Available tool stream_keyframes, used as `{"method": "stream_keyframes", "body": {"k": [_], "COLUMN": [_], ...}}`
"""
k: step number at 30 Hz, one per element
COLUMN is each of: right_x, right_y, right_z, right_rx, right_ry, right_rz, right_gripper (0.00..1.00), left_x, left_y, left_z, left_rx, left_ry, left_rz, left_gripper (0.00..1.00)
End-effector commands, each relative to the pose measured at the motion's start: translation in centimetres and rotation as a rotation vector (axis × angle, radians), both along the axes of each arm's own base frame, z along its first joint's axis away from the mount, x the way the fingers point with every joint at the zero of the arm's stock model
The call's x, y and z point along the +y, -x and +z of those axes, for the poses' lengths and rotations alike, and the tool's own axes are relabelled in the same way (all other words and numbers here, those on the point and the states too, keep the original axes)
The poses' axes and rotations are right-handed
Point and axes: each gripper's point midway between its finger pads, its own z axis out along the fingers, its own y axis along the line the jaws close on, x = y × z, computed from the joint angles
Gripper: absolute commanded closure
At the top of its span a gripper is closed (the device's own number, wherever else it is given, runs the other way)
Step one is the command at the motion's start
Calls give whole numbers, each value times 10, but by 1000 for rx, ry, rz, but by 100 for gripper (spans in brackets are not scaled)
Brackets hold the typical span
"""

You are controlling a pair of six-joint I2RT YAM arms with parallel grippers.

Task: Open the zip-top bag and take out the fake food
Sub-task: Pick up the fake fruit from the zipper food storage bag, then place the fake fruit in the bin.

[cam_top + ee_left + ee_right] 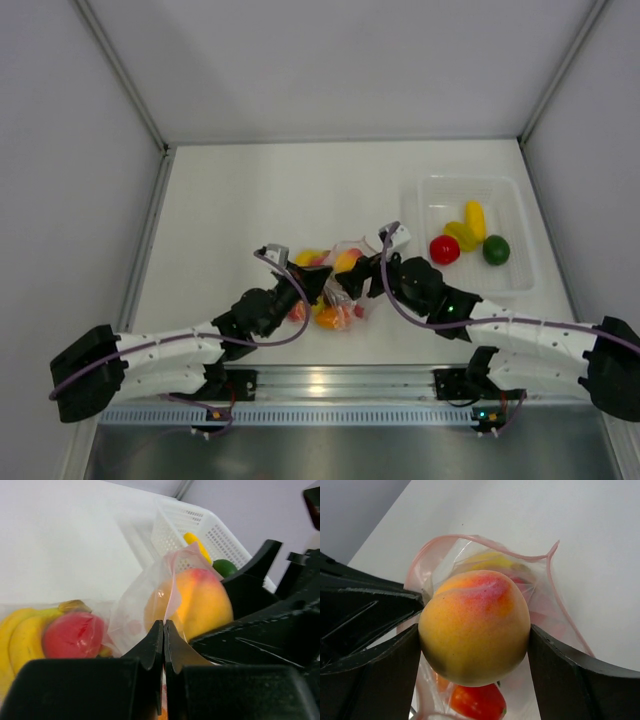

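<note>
Right gripper (475,652): it stood spread wide around the peach (472,612), one finger against each flank, at the mouth of the zip-top bag (547,587).
Left gripper (163,630): it was pressed together on a fold of the bag's clear film.
Bag: it lay mid-bench (260,190) between my two arms, its pink zip strip parted and gaping.
Step in hand: by my judgement, I was drawing one piece of the fake food out while my other side held the bag.
Doubt: I could not tell whether the peach was wholly clear of the film.
Next move: I reckoned it called for lifting the peach free without dragging the bag along, then carrying it right to the tray (470,183), with the left pinch held firm.
Left to do: bananas (20,635) and a red piece (75,635) lay inside the bag.
Right wrist view: it showed the open mouth and my hold on the peach, which the top view hid under my arms.
Top view: it alone showed the tray whole, with red, yellow and green pieces in it.
Left wrist view: it showed the pinch on the film.
</note>
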Motion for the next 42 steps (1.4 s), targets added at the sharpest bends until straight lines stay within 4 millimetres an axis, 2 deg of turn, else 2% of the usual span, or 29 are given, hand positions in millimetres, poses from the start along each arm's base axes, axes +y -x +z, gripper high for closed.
{"method": "stream_keyframes", "body": {"k": [1, 4, 5, 10, 12, 17, 21, 25, 27, 28, 30, 31, 33, 34, 36, 37, 40, 42], "right_x": [5, -4, -11, -34, -43, -73, -104, -146, -161, -176, -187, -203, -209, -230, -245, -260, -277, -277], "right_y": [9, 17, 20, 23, 26, 19, 6, -17, -26, -35, -45, -53, -63, -72, -82, -89, -104, -111], "right_z": [44, 52, 47, 43, 50, 69, 78, 86, 82, 85, 79, 79, 78, 76, 75, 73, 74, 77], "right_rx": [-66, -65, -47, -11, -12, -35, -38, -19, 7, 11, 46, 60, 85, 100, 113, 127, 129, 124], "right_ry": [-54, -7, 28, 81, 60, 24, 35, 47, 73, 79, 96, 90, 59, 55, 48, 45, 20, 17], "right_rz": [61, 90, 86, 47, 36, -60, -182, -358, -424, -487, -526, -585, -586, -660, -713, -761, -810, -812], "right_gripper": [70, 71, 71, 71, 71, 71, 71, 72, 71, 71, 71, 71, 71, 71, 70, 69, 69, 69], "left_x": [12, 20, 22, 28, 29, 28, 28, 26, 25, 24, 23, 21, 18, 16, 12, 6, -9, -17], "left_y": [-18, -22, -22, -22, -23, -23, -21, -19, -18, -17, -17, -16, -14, -12, -9, -4, 5, 10], "left_z": [-2, -8, -10, 1, 3, 7, 12, 16, 19, 21, 23, 23, 24, 24, 25, 26, 27, 30], "left_rx": [24, 54, 58, 42, 35, 23, 13, 5, 1, -1, 1, 1, 1, 4, 13, 17, 23, 21], "left_ry": [-11, -19, -23, -10, -26, -33, -24, -14, -7, -5, -2, -4, 0, 1, 18, 24, 20, 19], "left_rz": [121, 174, 177, 191, 192, 178, 169, 151, 145, 136, 129, 119, 102, 85, 58, 17, -68, -116], "left_gripper": [100, 100, 100, 100, 100, 100, 100, 100, 100, 100, 100, 100, 100, 100, 100, 100, 100, 100]}}
